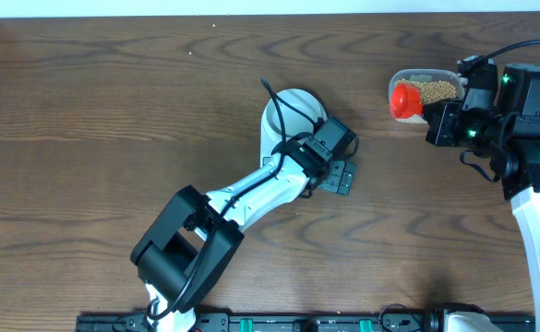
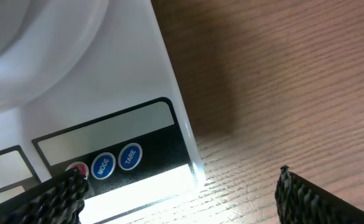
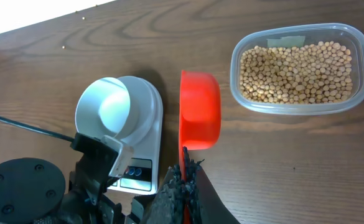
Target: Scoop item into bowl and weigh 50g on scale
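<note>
two claws: the right claw (image 3: 185,173) clenches the handle of an empty red scoop (image 3: 200,112), cup end pointing left. the beans (image 3: 297,71) lie in a clear tub (image 3: 358,45) just to its right. the bowl (image 3: 107,106) sits on the scale (image 3: 152,127) to its left, by the released left claw (image 2: 182,196).

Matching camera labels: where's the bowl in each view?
Overhead: bowl at centre, its lower edge under the left arm.
Left wrist: bowl fills the top-left corner, close and blurred.
Right wrist: bowl left of centre, empty.
Shared landmark: the white scale it sits on, clear in both wrist views, mostly hidden overhead.
</note>
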Available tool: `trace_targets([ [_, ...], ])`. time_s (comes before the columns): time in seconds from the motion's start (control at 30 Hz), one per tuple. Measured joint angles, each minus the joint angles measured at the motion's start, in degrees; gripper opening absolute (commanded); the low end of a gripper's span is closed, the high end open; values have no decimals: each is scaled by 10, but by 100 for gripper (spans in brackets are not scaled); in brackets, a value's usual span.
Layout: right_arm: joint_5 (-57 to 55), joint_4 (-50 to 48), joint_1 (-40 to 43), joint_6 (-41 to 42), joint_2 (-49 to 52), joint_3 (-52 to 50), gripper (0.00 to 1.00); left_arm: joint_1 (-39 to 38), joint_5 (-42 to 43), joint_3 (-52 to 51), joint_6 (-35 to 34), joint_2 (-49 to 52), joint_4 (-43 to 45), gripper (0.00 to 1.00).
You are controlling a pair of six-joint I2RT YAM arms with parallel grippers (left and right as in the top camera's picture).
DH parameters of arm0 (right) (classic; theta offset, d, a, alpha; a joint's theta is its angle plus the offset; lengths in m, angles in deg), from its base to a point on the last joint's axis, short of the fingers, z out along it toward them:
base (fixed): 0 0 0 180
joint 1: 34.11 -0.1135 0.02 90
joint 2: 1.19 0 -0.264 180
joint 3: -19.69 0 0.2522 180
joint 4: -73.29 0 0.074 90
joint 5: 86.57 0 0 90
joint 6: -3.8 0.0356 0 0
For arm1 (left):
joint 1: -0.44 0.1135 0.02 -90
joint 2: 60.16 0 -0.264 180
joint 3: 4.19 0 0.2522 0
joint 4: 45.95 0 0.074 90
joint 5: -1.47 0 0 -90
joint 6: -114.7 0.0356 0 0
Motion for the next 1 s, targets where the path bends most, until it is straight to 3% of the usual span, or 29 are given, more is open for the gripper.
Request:
trace_targets([
  [1.0, -2, 3, 0, 0, 0, 0, 1, 17, -3, 0, -27, 9, 6, 98],
])
